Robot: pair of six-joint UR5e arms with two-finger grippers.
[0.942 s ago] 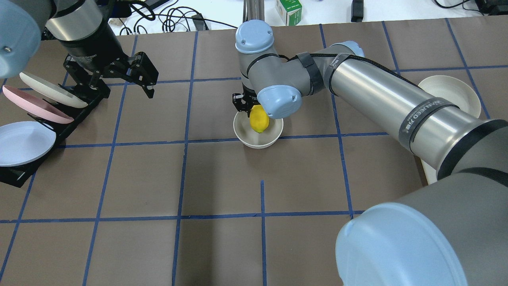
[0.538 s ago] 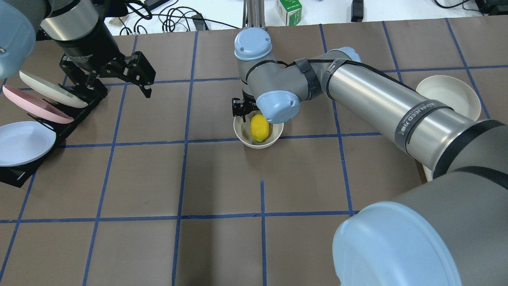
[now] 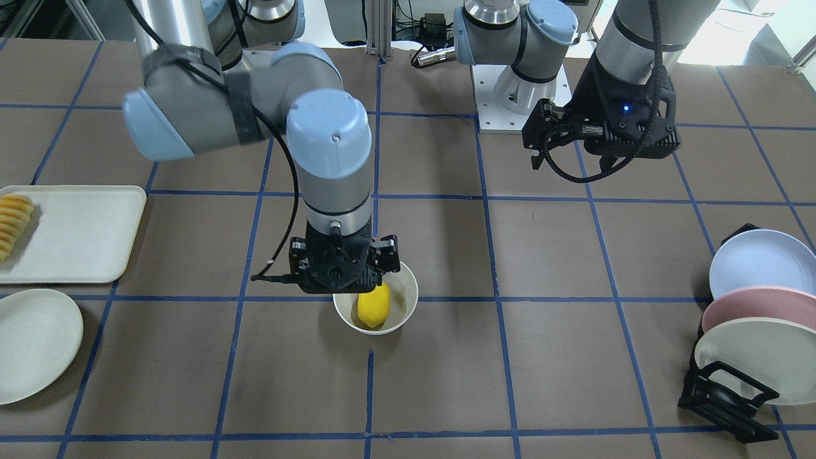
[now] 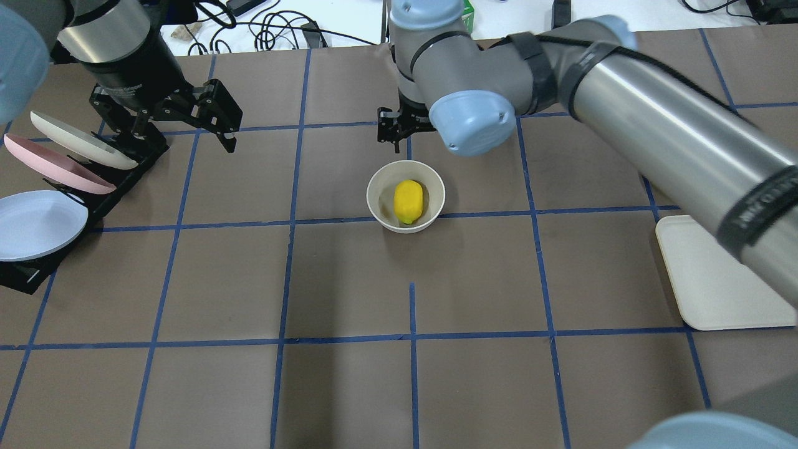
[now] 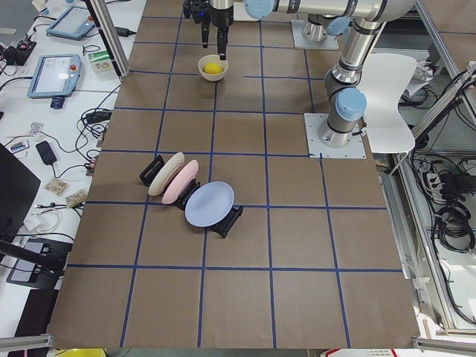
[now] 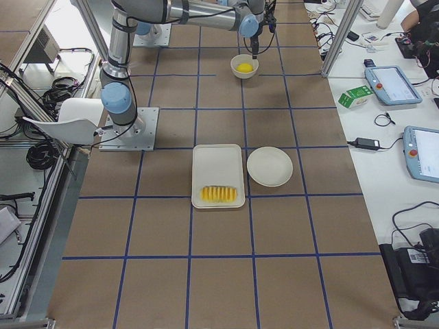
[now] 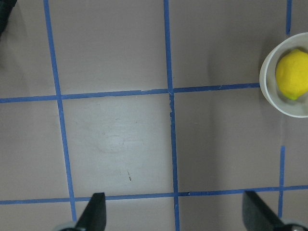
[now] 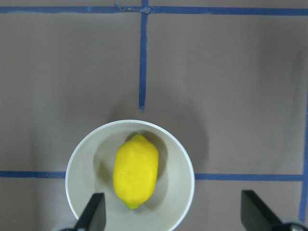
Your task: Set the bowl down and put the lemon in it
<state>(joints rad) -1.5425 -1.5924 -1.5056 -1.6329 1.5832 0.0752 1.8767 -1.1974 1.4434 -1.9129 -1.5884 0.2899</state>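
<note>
The off-white bowl [image 4: 374,187] stands upright near the table's middle. The yellow lemon [image 4: 408,201] lies inside it, free of any gripper. Both also show in the front view, bowl [image 3: 408,299] and lemon [image 3: 373,306], and in the right wrist view, bowl [image 8: 79,154] and lemon [image 8: 135,171]. My right gripper [image 3: 344,280] is open and empty, raised above the bowl. My left gripper [image 4: 177,125] is open and empty, well to the left beside the plate rack. The left wrist view shows the bowl [image 7: 267,86] at its right edge.
A black rack with upright pastel plates [image 4: 56,162] stands at the left edge. A white tray [image 3: 70,233] with yellow-orange slices [image 3: 14,226] and a flat cream plate [image 3: 35,344] lie on my right side. Cables and a carton lie beyond the table's far edge.
My right gripper has let go of the lemon and risen away from the bowl. The lemon now lies in the bowl. The left arm has hardly moved.
</note>
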